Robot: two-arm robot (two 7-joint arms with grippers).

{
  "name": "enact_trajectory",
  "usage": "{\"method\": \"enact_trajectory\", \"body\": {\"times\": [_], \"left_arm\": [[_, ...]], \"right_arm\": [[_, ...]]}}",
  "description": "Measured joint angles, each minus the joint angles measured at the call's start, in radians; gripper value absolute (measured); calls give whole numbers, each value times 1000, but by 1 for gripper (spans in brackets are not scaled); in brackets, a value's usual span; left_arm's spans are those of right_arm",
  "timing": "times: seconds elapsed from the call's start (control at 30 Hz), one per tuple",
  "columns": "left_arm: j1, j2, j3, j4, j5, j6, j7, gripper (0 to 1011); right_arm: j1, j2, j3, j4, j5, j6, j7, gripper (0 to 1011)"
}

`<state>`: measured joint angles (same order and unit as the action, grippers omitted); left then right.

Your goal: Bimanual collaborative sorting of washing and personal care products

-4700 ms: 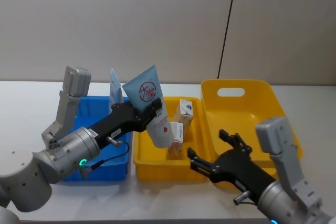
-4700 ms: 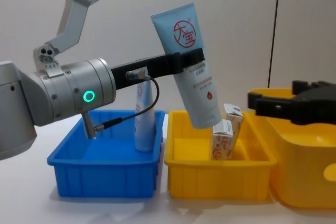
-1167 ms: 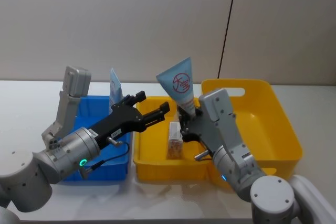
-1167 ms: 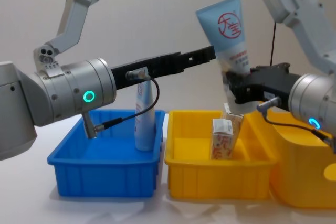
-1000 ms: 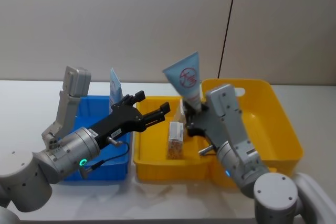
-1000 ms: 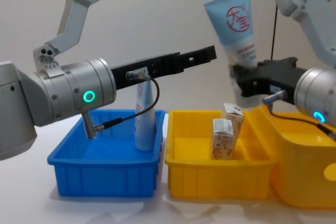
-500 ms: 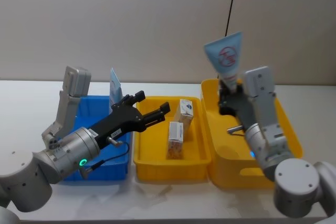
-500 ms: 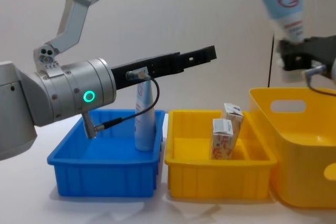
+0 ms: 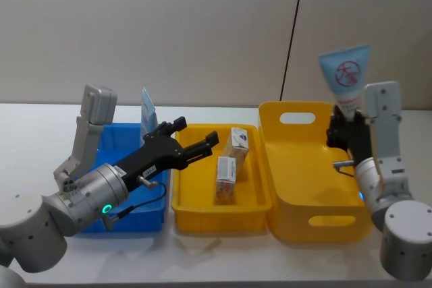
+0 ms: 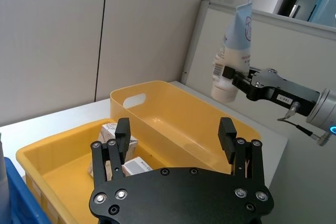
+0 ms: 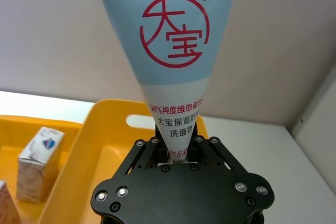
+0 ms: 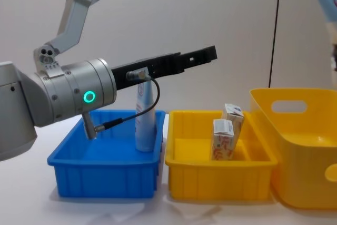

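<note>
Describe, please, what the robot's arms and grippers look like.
Both arms are built of silver-grey cylindrical joints and pale grey boxy links. The left arm carries a glowing green ring light and a looping black cable. The left gripper and right gripper are flat black plates dotted with silver screws, each with two black fingers.

My head camera looks forward and down; my chest camera sits lower, side-on. Both share the small yellow bin [image 9: 199, 193]. My left wrist camera looks over the left gripper [image 10: 175, 132] at the big bin [image 10: 178, 114]; the right one sits close on the tube [image 11: 170, 51].
</note>
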<state>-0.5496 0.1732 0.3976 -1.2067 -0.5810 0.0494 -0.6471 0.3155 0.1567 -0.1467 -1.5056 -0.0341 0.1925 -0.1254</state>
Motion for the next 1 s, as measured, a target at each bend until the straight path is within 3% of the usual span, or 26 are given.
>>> {"method": "enact_trajectory", "body": {"times": [0.5,1.0], "left_arm": [[0,0,0,0,0,0,0,1001],[0,0,0,0,0,0,0,1001]], "right_arm": [[-45,-74,70,-85,61,162,-35,171],[-48,-122,74,-67,67,208,-56,193]]}}
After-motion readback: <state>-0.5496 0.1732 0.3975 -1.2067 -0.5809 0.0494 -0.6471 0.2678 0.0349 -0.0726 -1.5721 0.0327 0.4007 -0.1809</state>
